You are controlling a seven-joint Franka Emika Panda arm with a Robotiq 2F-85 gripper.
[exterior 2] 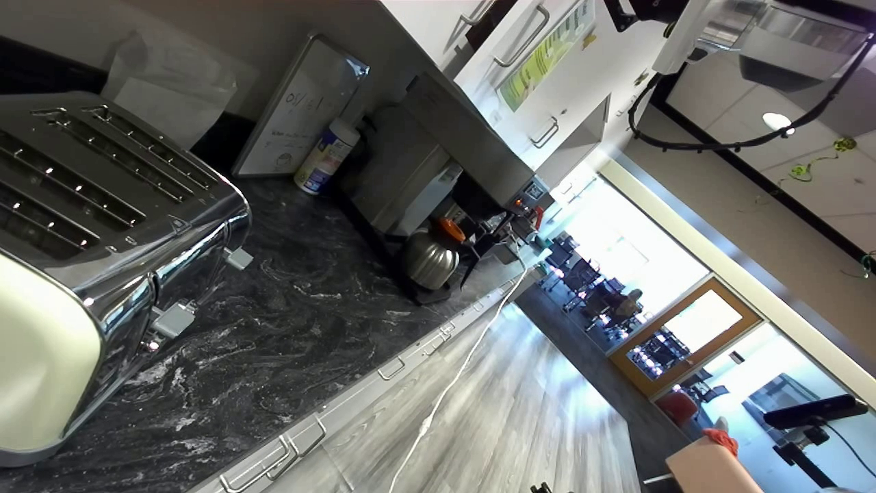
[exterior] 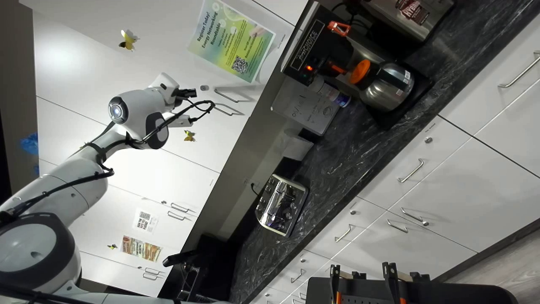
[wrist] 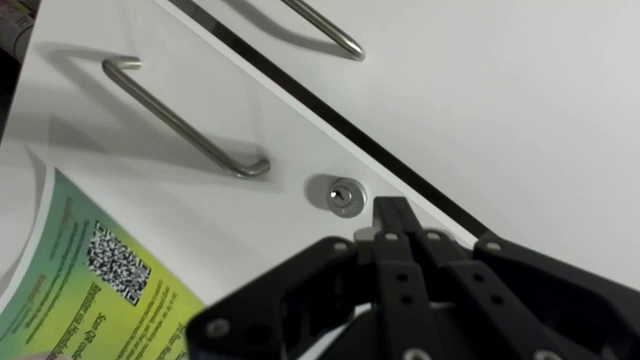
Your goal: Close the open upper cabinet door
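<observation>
Upper cabinet door [wrist: 225,225] ajar, the gripper [wrist: 395,210] near its lock [wrist: 347,198], jaws together on nothing; I'd lean in squarely, gently, until the door's flush!

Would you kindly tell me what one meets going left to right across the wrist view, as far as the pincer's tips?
Bar handle of the upper cabinet door → round lock on that door → pincer, taken at its tips. Left out for overlapping: the printed sheet, the neighbouring door's handle.
</observation>
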